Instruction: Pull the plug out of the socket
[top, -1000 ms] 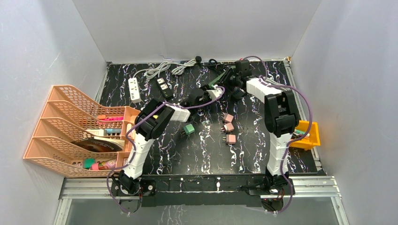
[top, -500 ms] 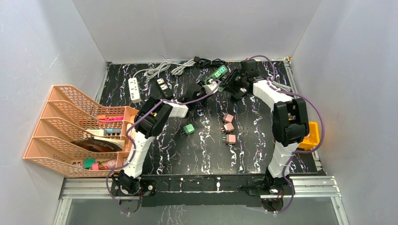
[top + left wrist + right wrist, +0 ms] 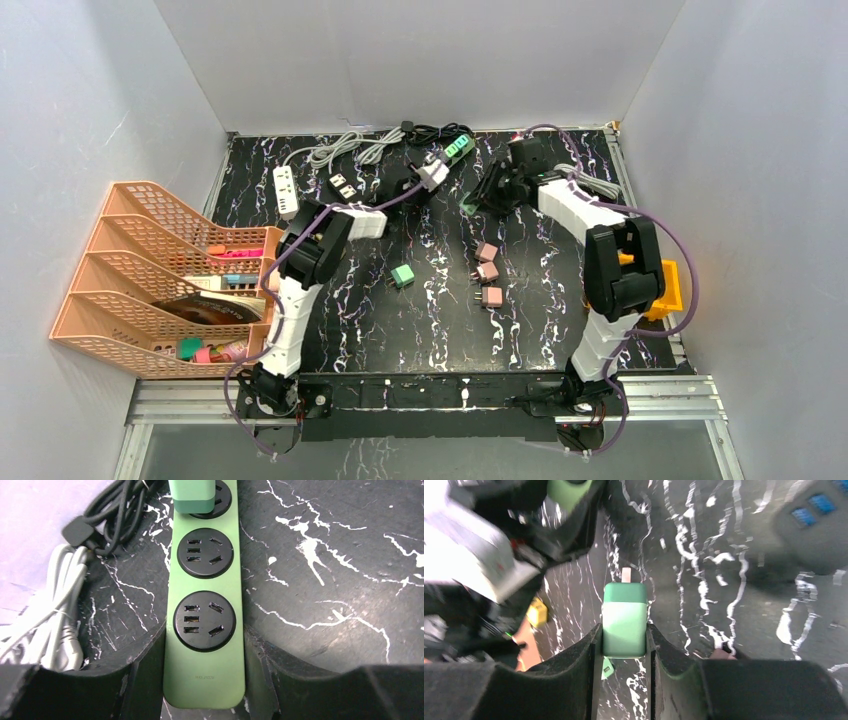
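A green power strip, the socket (image 3: 205,630), lies lengthwise between the fingers (image 3: 142,680) of my left gripper (image 3: 204,652), which is shut on its near end. Two green plugs sit in the strip's far outlets. From above, the socket (image 3: 458,148) is at the back centre, with my left gripper (image 3: 432,175) on it. My right gripper (image 3: 624,642) is shut on a separate green plug (image 3: 624,620) whose bare prong (image 3: 626,574) points away, clear of any outlet. This plug (image 3: 467,208) hangs to the right of the strip in my right gripper (image 3: 480,198).
A white strip (image 3: 287,190), a black strip (image 3: 345,185) and coiled grey (image 3: 345,148) and black (image 3: 430,130) cables lie at the back left. A loose green plug (image 3: 403,275) and three pink plugs (image 3: 487,268) sit mid-table. An orange file rack (image 3: 160,280) stands left, a yellow bin (image 3: 665,290) right.
The left gripper has carried the green strip toward the back left. The right gripper has drawn away forward with its green plug, now apart from the strip.
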Controlling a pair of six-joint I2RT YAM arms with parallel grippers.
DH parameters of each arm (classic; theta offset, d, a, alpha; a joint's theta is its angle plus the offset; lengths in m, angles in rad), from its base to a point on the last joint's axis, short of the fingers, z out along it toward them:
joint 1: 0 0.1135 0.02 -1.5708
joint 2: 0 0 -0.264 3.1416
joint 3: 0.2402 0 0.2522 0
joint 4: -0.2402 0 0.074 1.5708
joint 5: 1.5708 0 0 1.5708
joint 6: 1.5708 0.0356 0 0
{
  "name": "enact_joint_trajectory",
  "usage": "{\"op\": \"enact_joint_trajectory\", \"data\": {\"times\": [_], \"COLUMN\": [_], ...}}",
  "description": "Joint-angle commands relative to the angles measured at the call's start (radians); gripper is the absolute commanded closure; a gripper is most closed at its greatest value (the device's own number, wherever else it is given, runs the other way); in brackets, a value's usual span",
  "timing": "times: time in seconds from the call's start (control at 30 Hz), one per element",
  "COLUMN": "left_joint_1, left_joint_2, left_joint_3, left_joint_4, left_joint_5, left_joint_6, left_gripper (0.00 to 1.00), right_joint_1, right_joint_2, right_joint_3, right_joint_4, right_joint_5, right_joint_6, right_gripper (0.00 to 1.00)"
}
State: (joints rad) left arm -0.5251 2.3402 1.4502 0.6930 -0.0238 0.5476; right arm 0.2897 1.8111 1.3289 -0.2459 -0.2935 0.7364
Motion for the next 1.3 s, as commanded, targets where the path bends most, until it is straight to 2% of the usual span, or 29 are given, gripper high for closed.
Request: {"op": "enact_joint_trajectory", "data": {"times": [0.0,0.17,0.3,0.47,0.7,0.83,0.9,0.97,1.0,1.1,1.17,1.27], "left_joint_1": [0.103,0.131,0.166,0.183,0.196,0.202,0.204,0.209,0.210,0.215,0.217,0.217], "left_joint_2": [-0.052,-0.055,-0.035,-0.046,-0.052,-0.058,-0.067,-0.075,-0.077,-0.085,-0.093,-0.106], "left_joint_3": [0.032,0.079,0.125,0.106,0.090,0.074,0.057,0.048,0.046,0.039,0.030,0.013], "left_joint_4": [-0.263,-0.401,-0.486,-0.482,-0.490,-0.467,-0.448,-0.436,-0.432,-0.421,-0.407,-0.392], "left_joint_5": [0.286,0.421,0.537,0.577,0.576,0.570,0.563,0.553,0.548,0.534,0.531,0.527], "left_joint_6": [-0.138,-0.103,-0.114,-0.130,-0.119,-0.129,-0.129,-0.131,-0.132,-0.136,-0.144,-0.160], "left_gripper": [1.00,1.00,1.00,1.00,1.00,1.00,1.00,1.00,1.00,1.00,1.00,1.00], "right_joint_1": [0.147,0.219,0.251,0.297,0.352,0.372,0.372,0.372,0.371,0.355,0.321,0.237], "right_joint_2": [0.010,0.040,0.129,0.241,0.323,0.301,0.276,0.247,0.231,0.170,0.124,0.071], "right_joint_3": [-0.008,-0.080,-0.019,0.079,0.157,0.120,0.093,0.077,0.075,0.073,0.050,0.007], "right_joint_4": [0.026,0.187,0.214,0.232,0.145,0.105,0.084,0.057,0.043,0.037,0.103,0.233], "right_joint_5": [-0.042,-0.170,-0.236,-0.256,-0.260,-0.220,-0.182,-0.140,-0.106,0.001,0.040,0.039], "right_joint_6": [-0.187,-0.258,-0.298,-0.331,-0.396,-0.406,-0.412,-0.432,-0.441,-0.451,-0.420,-0.316], "right_gripper": [1.00,1.00,1.00,1.00,1.00,0.89,0.77,0.59,0.52,0.49,0.41,0.37]}}
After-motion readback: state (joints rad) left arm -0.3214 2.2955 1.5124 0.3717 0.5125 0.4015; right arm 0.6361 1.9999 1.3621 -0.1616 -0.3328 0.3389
